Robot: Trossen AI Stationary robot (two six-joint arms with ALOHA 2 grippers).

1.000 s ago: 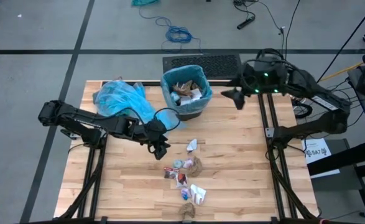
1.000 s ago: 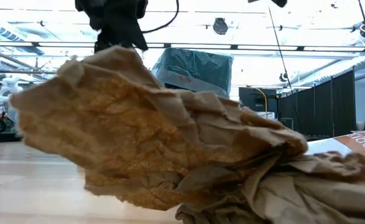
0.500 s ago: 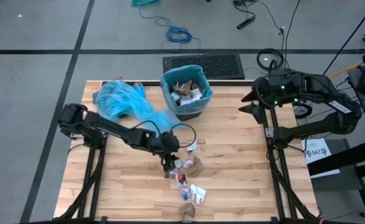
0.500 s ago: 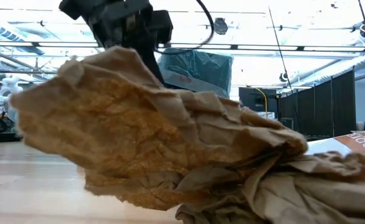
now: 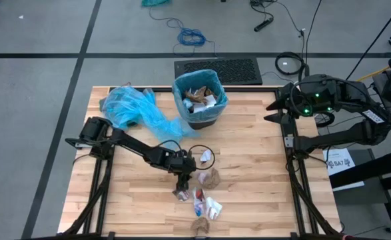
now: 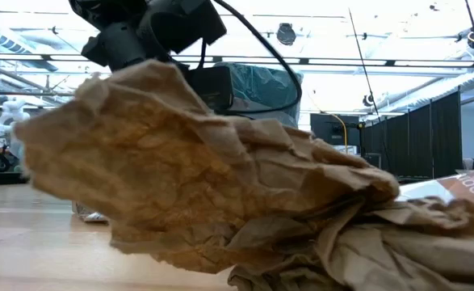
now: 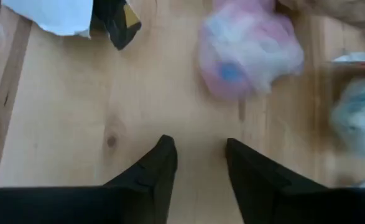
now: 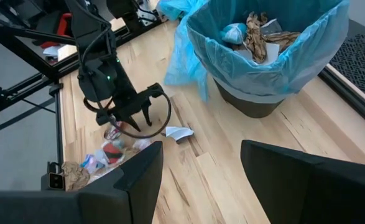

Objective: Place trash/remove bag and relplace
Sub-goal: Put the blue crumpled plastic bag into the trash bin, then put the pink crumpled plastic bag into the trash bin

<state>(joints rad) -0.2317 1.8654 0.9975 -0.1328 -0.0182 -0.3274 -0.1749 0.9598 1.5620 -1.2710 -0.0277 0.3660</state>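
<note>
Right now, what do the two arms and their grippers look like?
Both arms are dark, jointed tubes. The left gripper has two black, tapered fingers and a looping black cable. The right gripper has broad black fingers; green lights glow on its wrist.

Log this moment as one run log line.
left gripper: open, low over trash scraps | right gripper: open, waiting at table's right edge | bin: blue-lined, part full | spare bag: on table
</note>
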